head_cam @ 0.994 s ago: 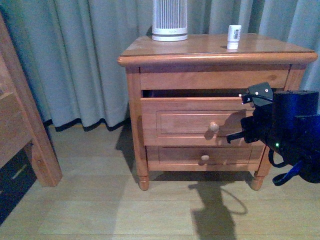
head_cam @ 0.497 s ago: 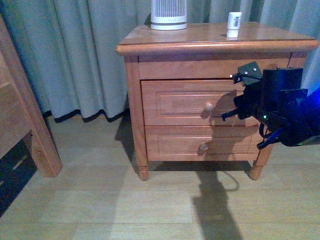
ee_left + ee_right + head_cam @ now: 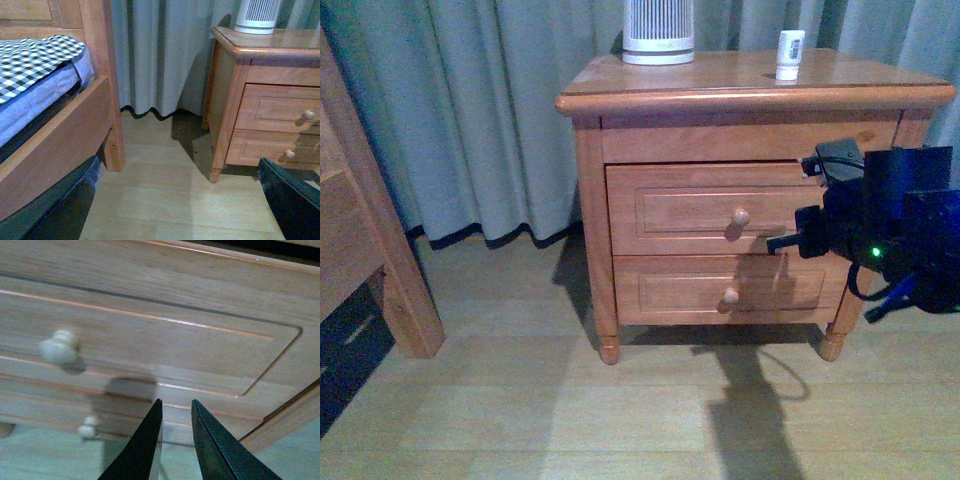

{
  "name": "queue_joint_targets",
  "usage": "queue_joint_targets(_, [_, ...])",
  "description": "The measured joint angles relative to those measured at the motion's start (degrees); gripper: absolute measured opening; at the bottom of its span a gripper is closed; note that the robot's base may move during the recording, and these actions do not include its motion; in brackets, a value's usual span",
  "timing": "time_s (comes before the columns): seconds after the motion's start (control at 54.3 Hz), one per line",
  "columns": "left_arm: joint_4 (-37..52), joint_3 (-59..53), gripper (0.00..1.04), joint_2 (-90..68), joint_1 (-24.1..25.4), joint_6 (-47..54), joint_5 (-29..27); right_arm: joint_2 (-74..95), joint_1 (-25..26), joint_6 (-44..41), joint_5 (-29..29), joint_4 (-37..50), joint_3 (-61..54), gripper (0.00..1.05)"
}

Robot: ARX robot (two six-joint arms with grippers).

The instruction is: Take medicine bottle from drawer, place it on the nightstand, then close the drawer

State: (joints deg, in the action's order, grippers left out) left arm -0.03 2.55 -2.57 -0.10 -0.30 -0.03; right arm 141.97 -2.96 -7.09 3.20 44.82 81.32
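The tiny white medicine bottle (image 3: 790, 54) stands upright on the nightstand (image 3: 740, 95) top, at the front right. The upper drawer (image 3: 705, 208) is pushed in flush, its round knob (image 3: 741, 216) showing. My right gripper (image 3: 778, 243) is slightly open and empty, just in front of the drawer front, right of the knob. In the right wrist view its fingertips (image 3: 176, 405) point at the drawer panel (image 3: 165, 340), with the knob (image 3: 59, 349) off to one side. My left gripper (image 3: 180, 200) is open and empty over the floor; the nightstand (image 3: 270, 100) shows beyond it.
A ribbed white cylinder (image 3: 658, 30) stands at the back left of the nightstand top. The lower drawer (image 3: 720, 290) is closed. A wooden bed frame (image 3: 370, 250) stands at left, with checked bedding (image 3: 35, 60). Grey curtains (image 3: 490, 110) hang behind.
One second ago the upper drawer stood partly open; now it is closed flush. My right gripper pushed in with it and has since drawn back slightly.
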Motion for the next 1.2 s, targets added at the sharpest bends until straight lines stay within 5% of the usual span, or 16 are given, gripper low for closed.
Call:
queue_joint_targets(0.184, [0.0,0.0,0.98,0.0,0.0,0.0,0.0,-13.8,-1.5,6.0,-2.8,5.5,-17.1,0.22])
queue_joint_targets(0.368, [0.0,0.0,0.98,0.0,0.0,0.0,0.0,-33.4,-1.4,10.3,-4.0,2.1,-28.7,0.24])
queue_joint_targets(0.626, [0.0,0.0,0.98,0.0,0.0,0.0,0.0,-72.7,-2.8,12.3,-5.7,-13.9,-41.6,0.72])
queue_joint_targets(0.81, [0.0,0.0,0.98,0.0,0.0,0.0,0.0,-98.6,-6.5,12.6,0.1,-29.8,-50.5,1.05])
queue_joint_targets(0.994, [0.0,0.0,0.98,0.0,0.0,0.0,0.0,-121.3,-10.6,13.6,7.0,-45.7,-57.2,1.04])
queue_joint_targets(1.196, [0.0,0.0,0.98,0.0,0.0,0.0,0.0,-128.9,-6.9,8.4,6.0,-49.4,-64.4,0.65])
